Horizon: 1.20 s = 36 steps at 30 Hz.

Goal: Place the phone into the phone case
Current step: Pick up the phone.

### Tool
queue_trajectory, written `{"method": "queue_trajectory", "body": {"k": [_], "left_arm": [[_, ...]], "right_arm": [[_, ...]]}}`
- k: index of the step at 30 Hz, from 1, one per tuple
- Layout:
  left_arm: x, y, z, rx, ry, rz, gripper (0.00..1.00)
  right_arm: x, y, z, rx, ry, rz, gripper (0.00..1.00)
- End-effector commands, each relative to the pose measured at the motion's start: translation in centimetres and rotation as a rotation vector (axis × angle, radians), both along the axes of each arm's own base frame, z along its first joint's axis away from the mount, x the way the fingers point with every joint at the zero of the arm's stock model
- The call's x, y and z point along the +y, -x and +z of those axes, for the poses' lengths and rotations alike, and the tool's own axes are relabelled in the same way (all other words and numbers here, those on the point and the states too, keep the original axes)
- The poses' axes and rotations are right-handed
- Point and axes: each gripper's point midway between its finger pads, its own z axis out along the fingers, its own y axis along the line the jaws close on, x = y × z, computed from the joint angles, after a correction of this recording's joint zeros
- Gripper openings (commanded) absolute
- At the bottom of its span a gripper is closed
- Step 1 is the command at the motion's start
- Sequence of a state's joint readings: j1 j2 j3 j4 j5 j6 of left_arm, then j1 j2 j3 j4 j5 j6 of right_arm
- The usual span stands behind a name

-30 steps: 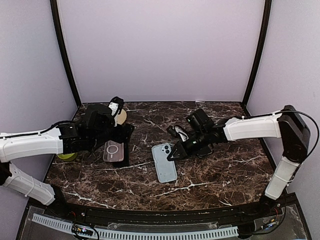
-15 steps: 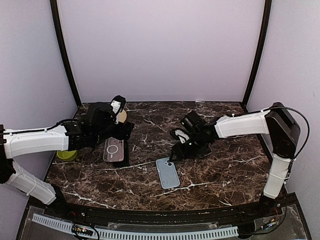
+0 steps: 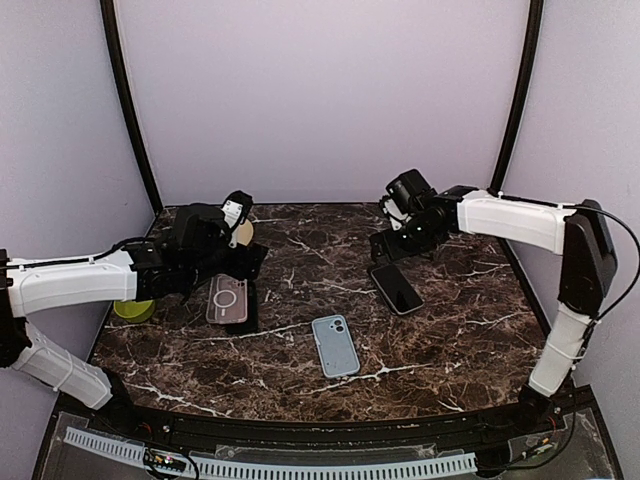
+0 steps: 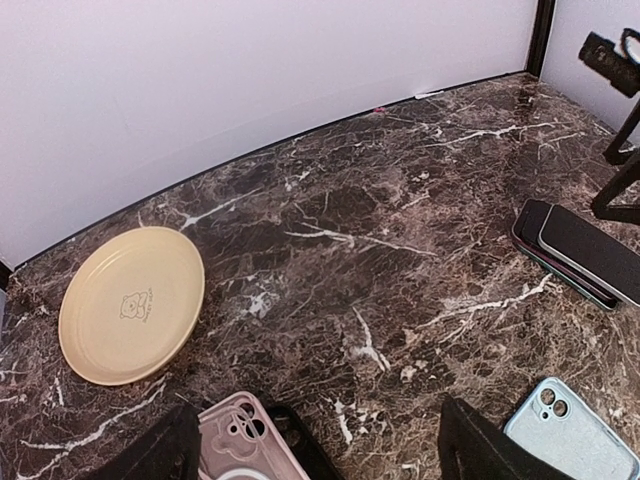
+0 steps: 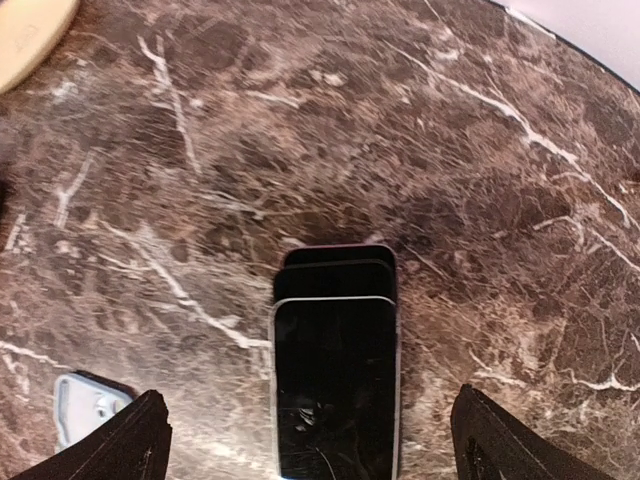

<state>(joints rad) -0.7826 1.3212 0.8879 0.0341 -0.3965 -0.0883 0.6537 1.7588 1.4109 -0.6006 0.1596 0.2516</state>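
Observation:
Three dark phones (image 3: 397,288) lie stacked screen-up right of centre, also seen in the right wrist view as the phone stack (image 5: 335,390) and in the left wrist view as the phone stack (image 4: 585,250). My right gripper (image 3: 392,248) hovers over their far end, open, and the right gripper (image 5: 315,445) holds nothing. A pink phone case (image 3: 227,300) with a round ring lies at the left beside a black case (image 4: 300,440). My left gripper (image 3: 243,272) hangs open high above the table near the pink case's far end. A light blue phone-shaped piece (image 3: 335,345) lies camera-side up at front centre; I cannot tell whether it is a case or a phone.
A cream plate (image 4: 130,305) lies at the back left, partly behind the left arm. A green object (image 3: 130,312) peeks out under the left arm at the table's left edge. The light blue piece (image 5: 85,410) shows at the right wrist view's lower left.
My right gripper opened and let go of the light blue piece, which now lies flat at front centre. The right arm drew back to above the phone stack. The left arm barely moved.

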Motion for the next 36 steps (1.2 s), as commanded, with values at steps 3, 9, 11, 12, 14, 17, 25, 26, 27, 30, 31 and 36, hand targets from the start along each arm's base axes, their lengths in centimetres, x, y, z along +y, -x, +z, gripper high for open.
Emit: {"method": "queue_trajectory", "body": {"k": [3, 9, 11, 12, 14, 17, 25, 26, 27, 30, 31, 36], "left_arm": [[-1.0, 0.0, 0.1, 0.005, -0.003, -0.059, 0.84], [-1.4, -0.1, -1.0, 0.036, -0.026, -0.074, 0.84], [-1.5, -0.1, -1.3, 0.042, -0.033, -0.077, 0.84], [-1.4, -0.1, -1.4, 0.043, -0.036, -0.076, 0.84], [-1.5, -0.1, -1.5, 0.046, -0.041, -0.077, 0.84], [-1.5, -0.2, -1.6, 0.049, -0.040, -0.079, 0.84], [-1.8, 0.0, -1.6, 0.058, -0.034, -0.095, 0.84], [-1.8, 0.0, -1.6, 0.058, -0.033, -0.094, 0.84], [-1.8, 0.0, -1.6, 0.057, -0.035, -0.095, 0.84], [-1.8, 0.0, -1.7, 0.058, -0.038, -0.095, 0.84], [-1.8, 0.0, -1.8, 0.059, -0.039, -0.096, 0.84], [-2.1, 0.1, -1.8, 0.066, -0.037, -0.110, 0.84]], "right_arm": [[-1.4, -0.2, -4.5, 0.128, 0.103, 0.032, 0.98], [-0.6, 0.3, -7.0, 0.205, 0.097, 0.075, 0.98], [-0.8, 0.3, -7.6, 0.217, 0.113, 0.072, 0.99], [-0.9, 0.3, -7.9, 0.220, 0.120, 0.070, 0.99], [-1.1, 0.3, -8.2, 0.222, 0.132, 0.067, 0.98], [-1.5, 0.1, -8.5, 0.215, 0.153, 0.059, 0.96], [-1.8, 0.1, -9.3, 0.229, 0.173, 0.062, 0.86], [-1.7, 0.1, -9.4, 0.231, 0.169, 0.065, 0.85], [-1.6, 0.1, -9.4, 0.232, 0.166, 0.069, 0.82], [-1.7, 0.0, -9.2, 0.229, 0.159, 0.070, 0.68], [-1.8, -0.1, -9.1, 0.227, 0.160, 0.067, 0.66], [-2.1, -0.2, -8.0, 0.213, 0.174, 0.066, 0.52]]}}
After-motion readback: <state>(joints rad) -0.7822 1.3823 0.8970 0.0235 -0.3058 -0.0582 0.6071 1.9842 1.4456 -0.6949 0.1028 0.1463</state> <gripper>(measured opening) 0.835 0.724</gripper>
